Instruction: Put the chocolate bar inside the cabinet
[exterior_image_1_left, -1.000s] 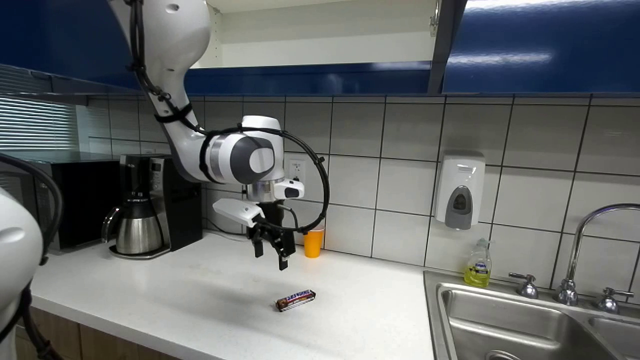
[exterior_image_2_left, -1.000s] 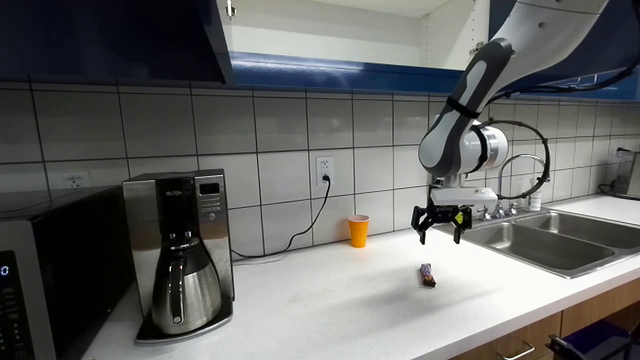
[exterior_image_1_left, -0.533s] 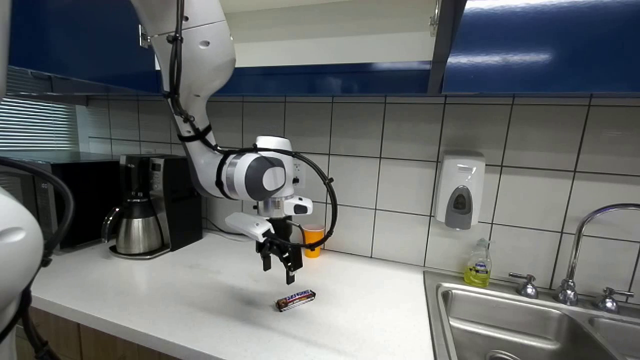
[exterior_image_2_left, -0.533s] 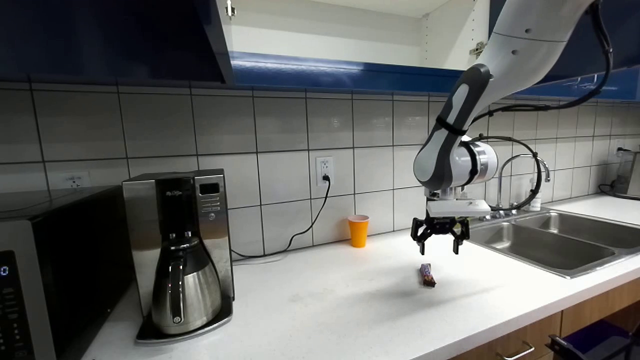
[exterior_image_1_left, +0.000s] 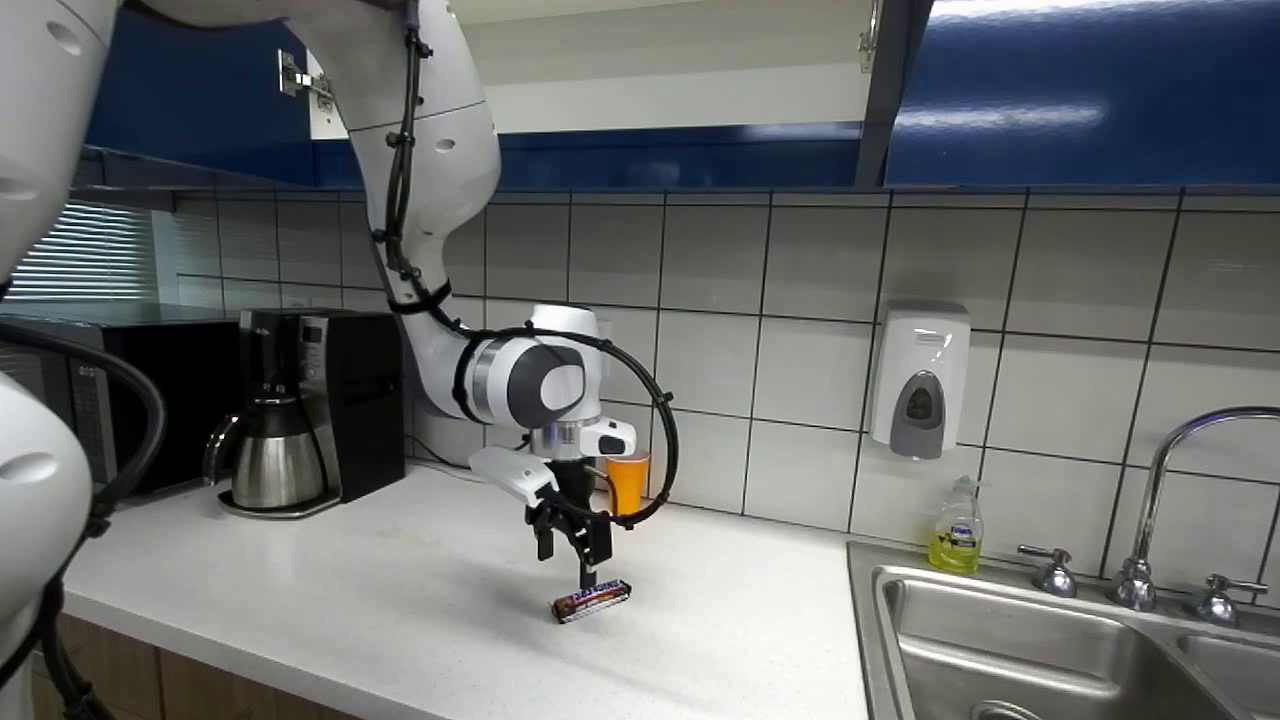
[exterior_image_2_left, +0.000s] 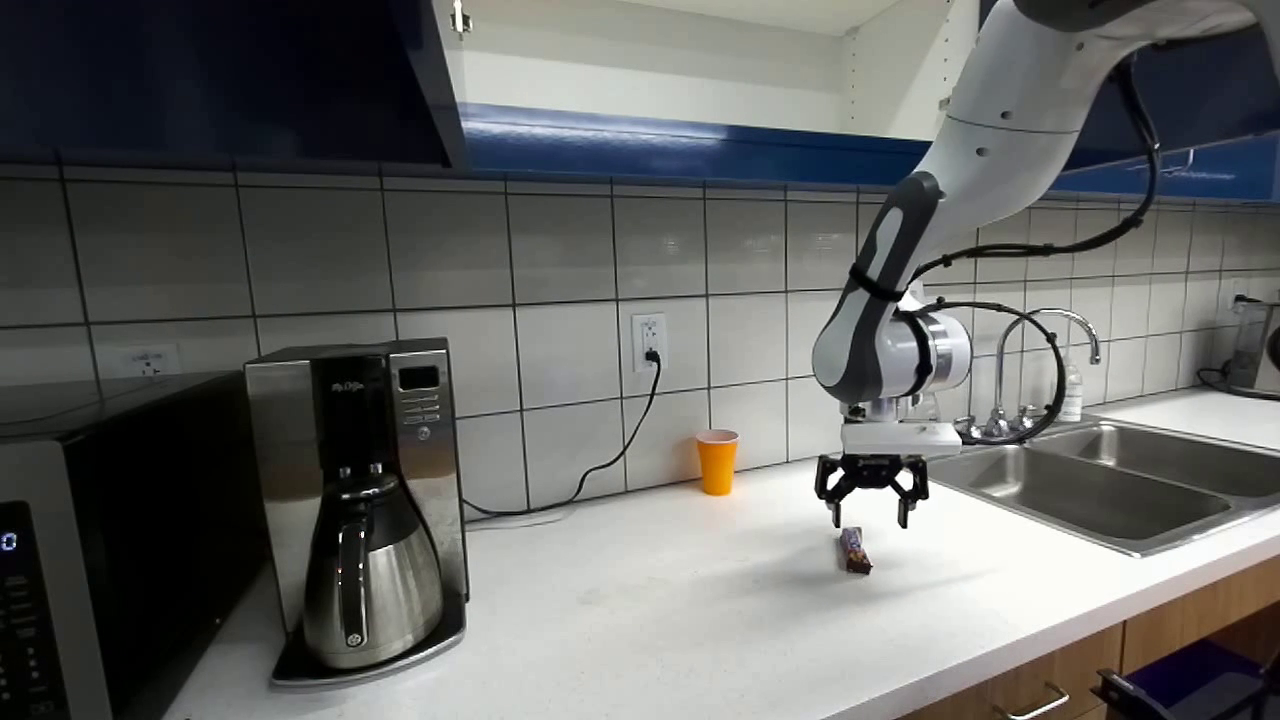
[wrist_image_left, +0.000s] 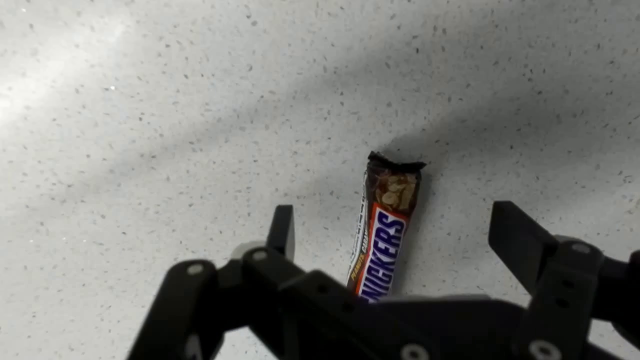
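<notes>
The chocolate bar (exterior_image_1_left: 591, 601) is a dark brown wrapped bar lying on the white countertop; it also shows in an exterior view (exterior_image_2_left: 854, 551) and in the wrist view (wrist_image_left: 384, 240), its near end hidden behind the gripper's body. My gripper (exterior_image_1_left: 567, 567) is open and empty, pointing down just above the bar. In the wrist view (wrist_image_left: 395, 220) the bar lies between the two spread fingers, touching neither, nearer the left one. The gripper also shows in an exterior view (exterior_image_2_left: 870, 522). The overhead cabinet (exterior_image_1_left: 680, 95) is open, with white interior and blue doors; it shows also here (exterior_image_2_left: 650, 70).
An orange cup (exterior_image_2_left: 717, 462) stands by the tiled wall behind the gripper. A coffee maker (exterior_image_2_left: 360, 510) and microwave (exterior_image_2_left: 130, 520) stand at one end. A steel sink (exterior_image_1_left: 1020, 640) with faucet and a dish soap bottle (exterior_image_1_left: 957, 530) lies at the other end.
The gripper has moved down toward the chocolate bar, staying open. The arm has lowered with it. The bar, cup and cabinet have not moved.
</notes>
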